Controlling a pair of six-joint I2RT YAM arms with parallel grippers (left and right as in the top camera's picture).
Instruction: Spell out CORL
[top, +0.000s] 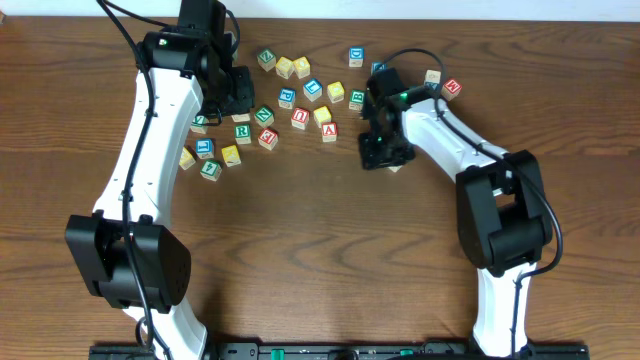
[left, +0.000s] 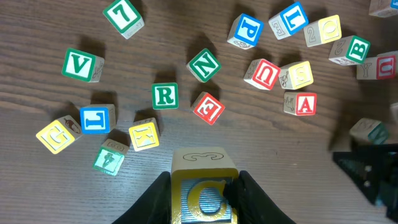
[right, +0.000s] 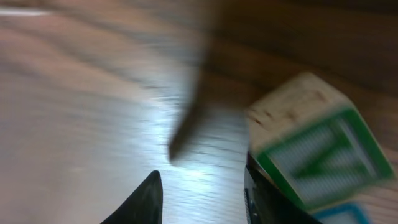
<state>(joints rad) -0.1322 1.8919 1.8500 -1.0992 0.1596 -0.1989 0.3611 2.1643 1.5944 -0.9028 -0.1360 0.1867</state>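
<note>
My left gripper (left: 205, 186) is shut on a yellow block with a C (left: 204, 196), held above the table. In the overhead view this gripper (top: 235, 98) hides the block. Below it lies the green R (left: 165, 96) (top: 243, 132). A blue L and the yellow O lie to the right. My right gripper (right: 202, 180) (top: 385, 150) is open, low over bare table. A blurred green-lettered block (right: 317, 155) sits just outside its right finger.
Many other letter blocks are scattered across the table's far middle: green N (left: 204, 64), red E (left: 208, 107), red U (left: 264, 73), red A (left: 301, 102), blue P (left: 245, 30), yellow K (left: 144, 134), green V (left: 81, 64). A red block (top: 452, 88) lies far right.
</note>
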